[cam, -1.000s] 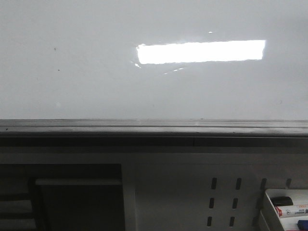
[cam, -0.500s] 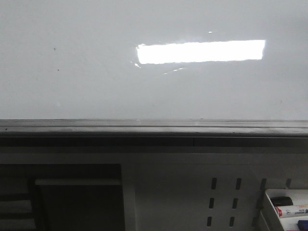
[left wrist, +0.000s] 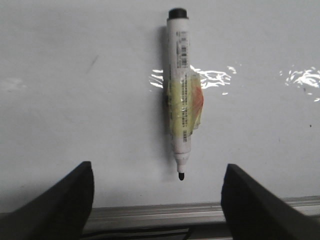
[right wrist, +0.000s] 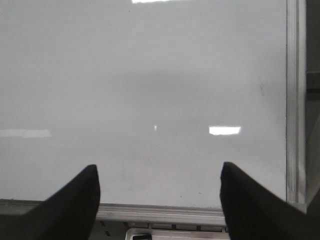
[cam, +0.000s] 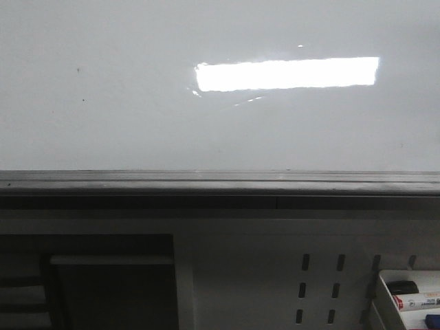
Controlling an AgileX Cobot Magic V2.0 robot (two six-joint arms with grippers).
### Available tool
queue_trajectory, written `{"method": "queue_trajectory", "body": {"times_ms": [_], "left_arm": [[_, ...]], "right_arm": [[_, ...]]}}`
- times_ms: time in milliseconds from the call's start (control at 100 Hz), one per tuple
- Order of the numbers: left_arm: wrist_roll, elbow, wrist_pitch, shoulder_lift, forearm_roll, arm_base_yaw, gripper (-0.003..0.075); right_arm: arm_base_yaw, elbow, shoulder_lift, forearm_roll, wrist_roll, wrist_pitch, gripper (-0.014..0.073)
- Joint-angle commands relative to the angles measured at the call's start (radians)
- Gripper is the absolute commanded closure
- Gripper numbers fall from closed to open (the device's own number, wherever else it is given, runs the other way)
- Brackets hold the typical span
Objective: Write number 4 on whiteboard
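Left wrist view: left gripper (left wrist: 156, 200) jaws spread above marker (left wrist: 182, 97) on whiteboard (left wrist: 75, 100).

The whiteboard (cam: 137, 124) lay bare across the front view, bounded by its dark ledge (cam: 220, 184). In the left wrist view a marker (left wrist: 181, 95) lay on the board ahead of the wide-spread left gripper (left wrist: 157, 200) — nothing between them; the right gripper (right wrist: 159, 197) faced bare board — frame (right wrist: 296, 100) alongside

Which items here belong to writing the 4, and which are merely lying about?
Job:
- glossy white-grey whiteboard, no 4 visible yet
- uncapped black-tipped white marker lying on it
- open left gripper

Lying about:
- white tray of spare markers
- grey slotted panel
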Motion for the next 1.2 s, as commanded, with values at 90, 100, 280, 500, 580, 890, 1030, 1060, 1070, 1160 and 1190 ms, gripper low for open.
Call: {"method": "queue_trajectory", "body": {"times_ms": [90, 100, 280, 500, 580, 890, 1030, 1060, 1070, 1160, 1190], "left_arm": [[0.003, -0.027, -0.214, 0.127, -0.022, -0.065, 0.0227], [0.003, -0.027, -0.225, 0.132, -0.022, -0.071, 0.0227], [0.003, -0.027, -0.327, 0.244, 0.006, -0.097, 0.0227], [0.003, -0.027, -0.401, 0.309, 0.006, -0.097, 0.0228], [0.003, -0.027, -0.407, 0.317, 0.006, -0.097, 0.0228], [0.003, -0.027, -0.419, 0.366, 0.006, -0.097, 0.0291], [0.003, -0.027, -0.416, 0.377, 0.006, -0.097, 0.0380], [0.003, -0.027, -0.416, 0.377, 0.006, -0.097, 0.0402], [0.003, -0.027, -0.416, 0.377, 0.006, -0.097, 0.0414], [0.003, -0.027, -0.416, 0.377, 0.006, -0.097, 0.0488], [0.003, -0.027, -0.416, 0.377, 0.006, -0.097, 0.0508]], "right_arm": [[-0.001, -0.036, 0.015, 0.001, -0.006, -0.074, 0.0137], [-0.001, -0.036, 0.015, 0.001, -0.006, -0.074, 0.0137], [-0.001, -0.036, 0.015, 0.001, -0.006, -0.074, 0.0137], [-0.001, -0.036, 0.015, 0.001, -0.006, -0.073, 0.0137], [-0.001, -0.036, 0.015, 0.001, -0.006, -0.073, 0.0137], [-0.001, -0.036, 0.015, 0.001, -0.006, -0.075, 0.0137], [-0.001, -0.036, 0.015, 0.001, -0.006, -0.075, 0.0137], [-0.001, -0.036, 0.015, 0.001, -0.006, -0.075, 0.0137], [-0.001, -0.036, 0.015, 0.001, -0.006, -0.075, 0.0137], [-0.001, -0.036, 0.015, 0.001, -0.006, -0.075, 0.0137], [-0.001, -0.036, 0.015, 0.001, -0.006, -0.075, 0.0137]]}}
